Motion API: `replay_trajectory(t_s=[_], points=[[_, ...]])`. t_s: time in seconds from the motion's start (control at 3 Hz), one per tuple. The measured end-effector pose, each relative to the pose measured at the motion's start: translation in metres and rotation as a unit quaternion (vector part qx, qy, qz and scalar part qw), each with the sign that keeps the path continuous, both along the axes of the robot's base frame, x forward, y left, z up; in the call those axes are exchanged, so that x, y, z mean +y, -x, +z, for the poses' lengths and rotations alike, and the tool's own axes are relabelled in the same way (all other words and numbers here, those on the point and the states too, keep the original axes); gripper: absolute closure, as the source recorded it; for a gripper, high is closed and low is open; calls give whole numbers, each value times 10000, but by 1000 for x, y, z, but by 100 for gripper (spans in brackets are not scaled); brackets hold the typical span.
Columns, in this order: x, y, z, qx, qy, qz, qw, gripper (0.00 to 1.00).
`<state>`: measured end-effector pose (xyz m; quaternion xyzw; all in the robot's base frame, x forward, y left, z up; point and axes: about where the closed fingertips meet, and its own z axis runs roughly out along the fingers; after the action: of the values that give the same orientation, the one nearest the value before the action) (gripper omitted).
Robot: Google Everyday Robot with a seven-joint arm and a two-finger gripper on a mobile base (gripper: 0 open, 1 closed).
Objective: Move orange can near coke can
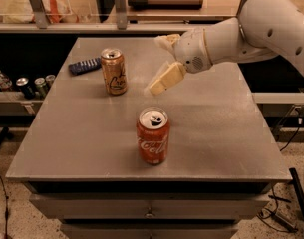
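Observation:
The orange can [114,71] is golden-orange with dark script and stands upright at the back left of the grey table [216,128]. The coke can [153,136], red with white script and an opened top, stands upright near the front middle. My gripper [158,64] hangs over the table between the two cans, to the right of the orange can and behind the coke can. Its cream fingers [165,78] are spread apart and hold nothing. It touches neither can.
A dark blue flat object [84,65] lies just left of the orange can. Several cans and a bottle [27,85] stand on a lower shelf to the left. A counter with a plastic bag and a flat board runs behind the table.

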<state>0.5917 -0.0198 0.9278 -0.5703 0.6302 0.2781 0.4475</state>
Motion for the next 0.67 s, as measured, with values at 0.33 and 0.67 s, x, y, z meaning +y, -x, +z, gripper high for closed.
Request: replay_trajectory(t_s=[0.33, 0.67], points=[[30, -7, -6, 68, -310, 259, 9992, 0], [52, -13, -15, 221, -525, 390, 9976, 0]])
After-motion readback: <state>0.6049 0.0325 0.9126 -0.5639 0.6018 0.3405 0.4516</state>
